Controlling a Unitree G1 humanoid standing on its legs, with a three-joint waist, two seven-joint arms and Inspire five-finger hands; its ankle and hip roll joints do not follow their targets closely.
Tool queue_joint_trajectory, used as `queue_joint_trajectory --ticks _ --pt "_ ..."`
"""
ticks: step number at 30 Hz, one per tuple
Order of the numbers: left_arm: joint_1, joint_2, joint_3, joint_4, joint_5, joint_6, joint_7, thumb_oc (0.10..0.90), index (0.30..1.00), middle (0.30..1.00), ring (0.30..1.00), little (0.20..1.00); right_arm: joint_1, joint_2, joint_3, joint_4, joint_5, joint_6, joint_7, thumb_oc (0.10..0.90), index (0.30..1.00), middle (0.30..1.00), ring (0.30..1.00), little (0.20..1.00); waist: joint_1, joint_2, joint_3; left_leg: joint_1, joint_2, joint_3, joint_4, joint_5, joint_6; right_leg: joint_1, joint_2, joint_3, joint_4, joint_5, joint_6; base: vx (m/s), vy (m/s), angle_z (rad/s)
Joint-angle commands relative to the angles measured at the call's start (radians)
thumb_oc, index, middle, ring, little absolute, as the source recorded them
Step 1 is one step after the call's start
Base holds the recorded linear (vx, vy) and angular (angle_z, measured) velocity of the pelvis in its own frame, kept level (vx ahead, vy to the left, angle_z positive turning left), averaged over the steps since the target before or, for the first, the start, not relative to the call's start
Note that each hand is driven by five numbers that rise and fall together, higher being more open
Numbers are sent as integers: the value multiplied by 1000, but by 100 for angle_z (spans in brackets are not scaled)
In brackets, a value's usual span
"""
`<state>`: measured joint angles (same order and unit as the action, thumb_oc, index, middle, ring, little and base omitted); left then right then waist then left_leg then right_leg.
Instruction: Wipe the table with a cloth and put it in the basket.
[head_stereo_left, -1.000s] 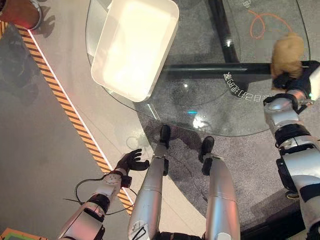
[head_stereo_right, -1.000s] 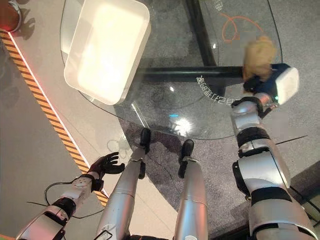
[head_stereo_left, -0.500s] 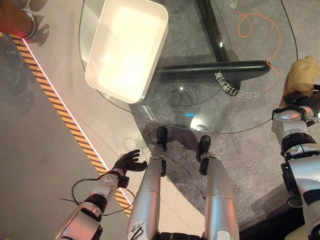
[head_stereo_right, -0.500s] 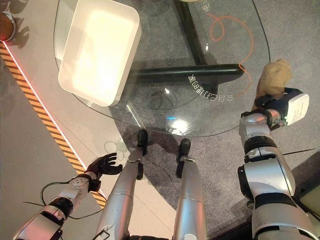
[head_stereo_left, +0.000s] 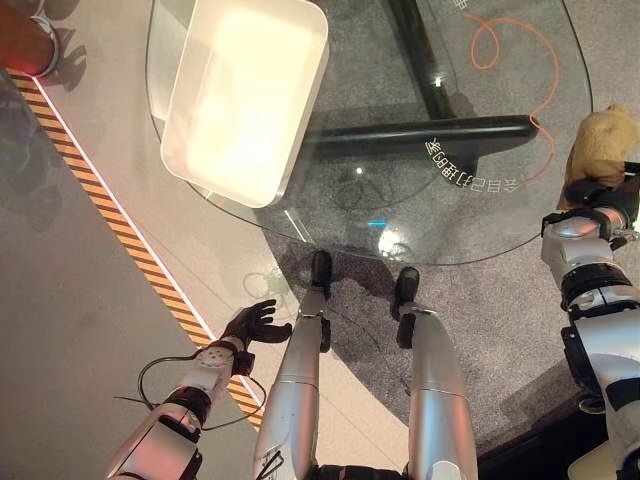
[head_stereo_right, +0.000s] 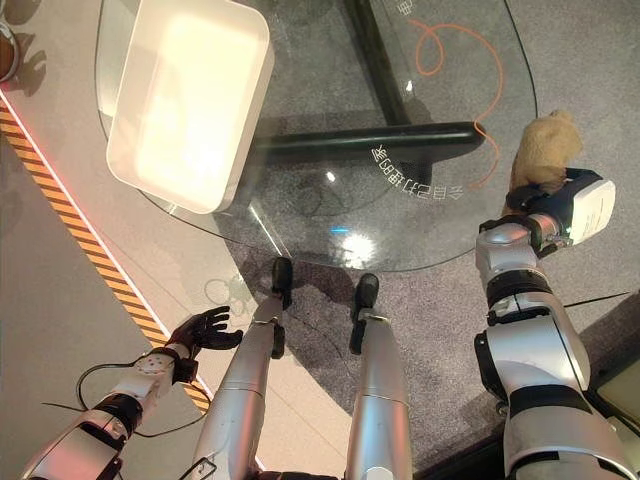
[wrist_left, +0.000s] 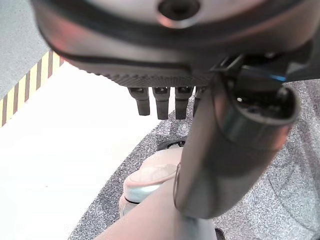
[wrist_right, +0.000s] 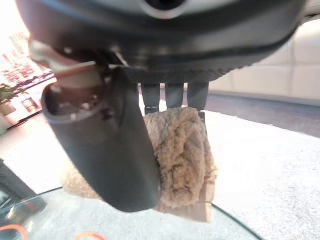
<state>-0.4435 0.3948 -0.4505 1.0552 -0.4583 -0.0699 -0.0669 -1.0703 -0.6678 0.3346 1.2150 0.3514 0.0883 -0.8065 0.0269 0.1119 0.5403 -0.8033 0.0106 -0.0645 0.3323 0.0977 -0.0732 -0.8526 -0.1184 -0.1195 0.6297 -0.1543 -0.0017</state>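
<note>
Glass table (head_stereo_left: 420, 200) edge: tan cloth (wrist_right: 182, 155) pinched between right hand (wrist_right: 115, 145) thumb, curled fingers (wrist_right: 175, 95); left hand (head_stereo_left: 255, 323) relaxed, empty.

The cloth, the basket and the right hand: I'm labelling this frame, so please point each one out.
cloth (head_stereo_right: 545, 148): right eye view, middle of the tan bundle.
basket (head_stereo_left: 181, 116): left eye view, on its white left rim.
right hand (wrist_right: 111, 150): right wrist view, on the dark thumb pressed against the cloth.

Both eye views look steeply down from the head, sharing the round clear glass counter (head_stereo_left: 470, 200). Each wrist view peers closely along its own dark robot hand (wrist_right: 115, 145).
</note>
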Motion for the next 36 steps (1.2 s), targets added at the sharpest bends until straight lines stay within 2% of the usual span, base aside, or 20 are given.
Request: queue_joint_trajectory --ticks 1,9,18,30,36 --pt "30 -5 21 59 -10 -5 -10 800 900 900 900 900 -104 -43 78 -114 -98 -54 7 100 300 300 300 200 29 2 -20 31 -34 66 123 -130 64 41 51 10 -85 64 4 0 0 0" --pt "35 -33 11 63 2 -18 -5 800 900 900 900 900 -148 29 139 -151 -142 -27 60 100 300 300 300 200 41 16 -20 40 -40 69 115 -126 61 49 50 7 -89 57 -1 0 0 0" --pt "38 -68 -6 58 14 -28 10 800 900 900 900 900 -166 120 243 -208 -234 34 146 100 300 300 300 200 55 31 -20 43 -49 74 105 -117 60 51 45 0 -97 58 -8 0 0 0" --pt "40 -93 -12 52 24 -37 27 800 900 900 900 900 -139 227 360 -336 -380 46 276 100 300 300 300 200 61 39 -20 44 -58 76 91 -100 55 52 44 -6 -112 65 -12 0 1 0" --pt "34 -112 -19 43 31 -35 40 800 900 900 900 900 -112 287 437 -388 -493 11 384 100 300 300 300 200 64 41 -20 42 -61 77 82 -92 56 49 43 -7 -119 70 -14 -3 3 1"
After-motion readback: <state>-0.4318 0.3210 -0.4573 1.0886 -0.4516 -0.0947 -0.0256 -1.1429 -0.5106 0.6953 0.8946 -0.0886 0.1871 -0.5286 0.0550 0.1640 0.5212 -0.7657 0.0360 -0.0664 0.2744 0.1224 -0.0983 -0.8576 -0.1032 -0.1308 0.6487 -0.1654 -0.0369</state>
